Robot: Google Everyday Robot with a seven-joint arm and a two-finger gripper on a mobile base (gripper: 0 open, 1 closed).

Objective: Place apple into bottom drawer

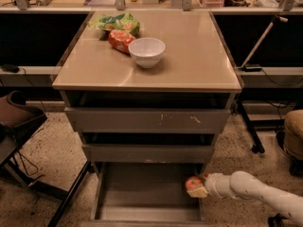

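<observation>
I see cream gripper (199,189) clamped on small round red apple (192,182), seemingly over right edge of grey metal bottom drawer (142,186), below front edge of tan worktop (189,65).

No legible text, no labels, no numbers — nothing readable

Red apple (192,183) clasped in the cream-white gripper (196,188) at the right of the grey bottom drawer (142,186); up top, white bowl (147,51), orange-red bag (120,39), green bag (117,21), tan tabletop (194,56).
</observation>
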